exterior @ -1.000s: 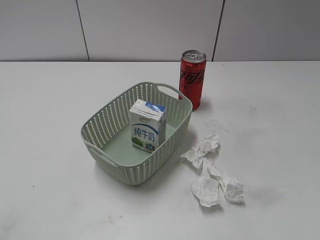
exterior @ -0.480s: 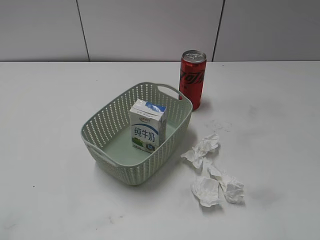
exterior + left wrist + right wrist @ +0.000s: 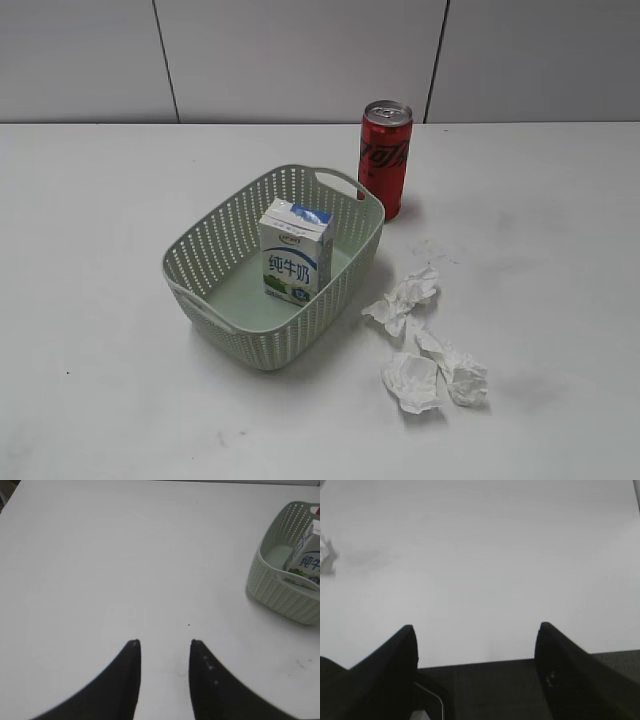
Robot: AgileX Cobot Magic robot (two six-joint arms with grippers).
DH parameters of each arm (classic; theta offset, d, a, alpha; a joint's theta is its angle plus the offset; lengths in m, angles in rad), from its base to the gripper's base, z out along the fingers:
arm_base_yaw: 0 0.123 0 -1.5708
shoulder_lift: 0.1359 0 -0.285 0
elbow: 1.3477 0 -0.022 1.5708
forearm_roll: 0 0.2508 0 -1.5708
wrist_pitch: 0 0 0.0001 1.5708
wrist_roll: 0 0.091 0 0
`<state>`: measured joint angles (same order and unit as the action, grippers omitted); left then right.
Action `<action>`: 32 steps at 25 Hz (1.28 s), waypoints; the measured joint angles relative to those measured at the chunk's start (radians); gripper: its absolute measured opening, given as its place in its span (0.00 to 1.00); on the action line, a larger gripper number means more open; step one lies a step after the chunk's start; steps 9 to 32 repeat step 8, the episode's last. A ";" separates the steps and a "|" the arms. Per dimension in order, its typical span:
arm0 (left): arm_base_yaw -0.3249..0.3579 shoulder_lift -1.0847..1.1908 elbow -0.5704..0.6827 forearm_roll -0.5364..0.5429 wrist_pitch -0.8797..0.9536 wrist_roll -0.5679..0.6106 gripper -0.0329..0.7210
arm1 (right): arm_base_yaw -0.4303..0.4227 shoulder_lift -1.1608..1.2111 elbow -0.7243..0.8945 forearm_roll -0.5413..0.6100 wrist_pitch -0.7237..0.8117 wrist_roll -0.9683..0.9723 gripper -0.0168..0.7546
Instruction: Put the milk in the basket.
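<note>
The milk point(image 3: 294, 252), a small white carton with a blue top and blue lettering, stands upright inside the sage-green basket point(image 3: 270, 340) near the middle of the table. In the left wrist view the basket point(image 3: 280, 587) shows at the right edge with the milk point(image 3: 309, 560) in it. My left gripper point(image 3: 163, 642) is open and empty over bare table, well left of the basket. My right gripper point(image 3: 476, 627) is open and empty near the table's front edge. Neither gripper shows in the exterior view.
A red can point(image 3: 384, 158) stands just behind the basket's right corner. Crumpled white tissues point(image 3: 425, 345) lie on the table to the right of the basket; one shows at the left edge of the right wrist view point(image 3: 326, 555).
</note>
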<state>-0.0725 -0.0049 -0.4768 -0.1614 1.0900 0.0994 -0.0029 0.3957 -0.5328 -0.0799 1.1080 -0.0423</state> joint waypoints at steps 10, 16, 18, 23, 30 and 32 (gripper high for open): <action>0.000 0.000 0.000 0.000 0.000 0.000 0.36 | 0.000 -0.156 0.026 0.000 -0.057 0.000 0.70; 0.000 0.000 0.000 0.000 0.000 0.000 0.36 | 0.000 -0.156 0.026 0.000 -0.057 0.000 0.70; 0.000 0.000 0.000 0.000 0.000 0.000 0.36 | 0.000 -0.156 0.026 0.000 -0.057 0.000 0.70; 0.000 0.000 0.000 0.000 0.000 0.000 0.36 | 0.000 -0.156 0.026 0.000 -0.057 0.000 0.70; 0.000 0.000 0.000 0.000 0.000 0.000 0.36 | 0.000 -0.156 0.026 0.000 -0.057 0.000 0.70; 0.000 0.000 0.000 0.000 0.000 0.000 0.36 | 0.000 -0.156 0.026 0.000 -0.057 0.000 0.70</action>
